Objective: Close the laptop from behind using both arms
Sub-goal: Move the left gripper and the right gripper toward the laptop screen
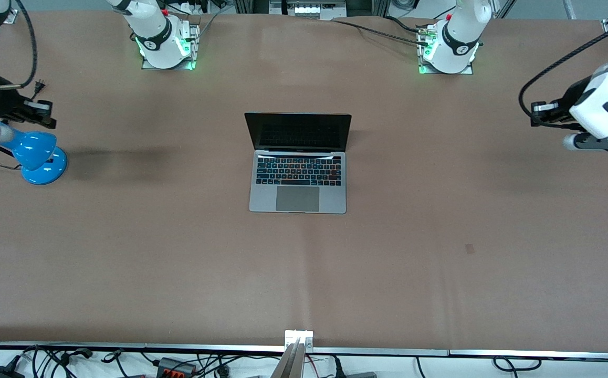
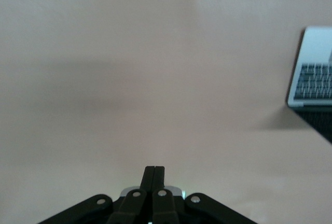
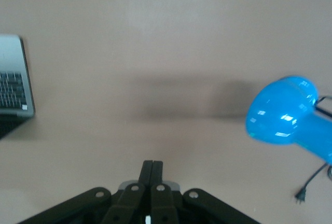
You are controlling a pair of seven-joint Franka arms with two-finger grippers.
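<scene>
The silver-grey laptop lies open in the middle of the table, its black screen upright and its keyboard lit. My left gripper hangs high over the left arm's end of the table, well apart from the laptop, and is shut and empty. In the left wrist view the left gripper shows its fingers pressed together, with a corner of the laptop at the edge. My right gripper hangs over the right arm's end, shut and empty. The right wrist view shows the right gripper and the laptop's edge.
A blue desk lamp stands on the table under the right gripper, and shows in the right wrist view with its black cord and plug. The brown table spreads wide around the laptop. The arm bases stand along the edge farthest from the front camera.
</scene>
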